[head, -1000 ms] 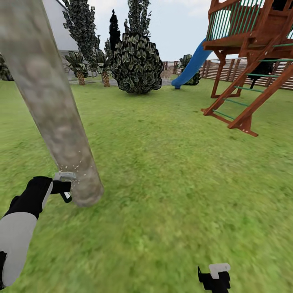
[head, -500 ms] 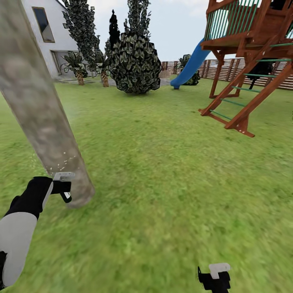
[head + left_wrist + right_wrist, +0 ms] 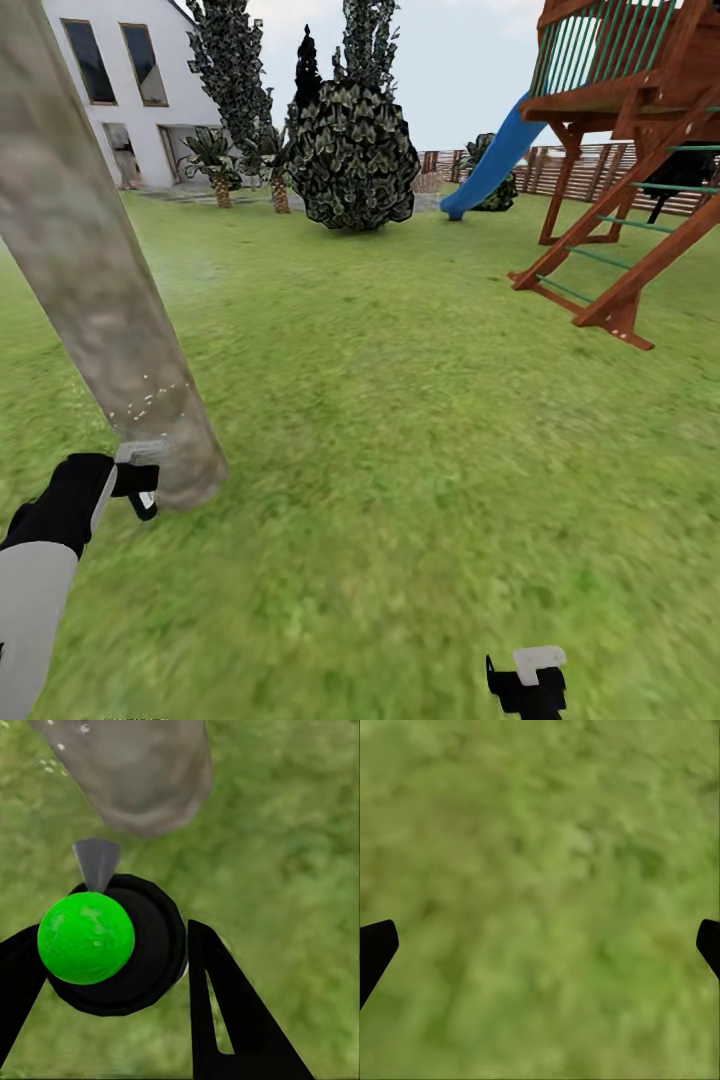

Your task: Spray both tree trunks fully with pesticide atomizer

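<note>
While the left pincer (image 3: 112, 967) grips the pesticide atomizer (image 3: 112, 945), its nozzle faces the tree trunk (image 3: 110, 300).
White specks dot the trunk just beside it; the right pincer (image 3: 527, 682) hangs open over grass (image 3: 420, 450).

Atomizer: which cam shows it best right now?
Left wrist view: the atomizer sits between the left gripper's fingers, green cap and grey nozzle aimed at the tree trunk. The head view gives a small grey glimpse beside the trunk.

Grass lawn (image 3: 420, 420); tree trunk (image 3: 95, 280), wooden playset (image 3: 640, 150), bush (image 3: 352, 155) standing on it
</note>
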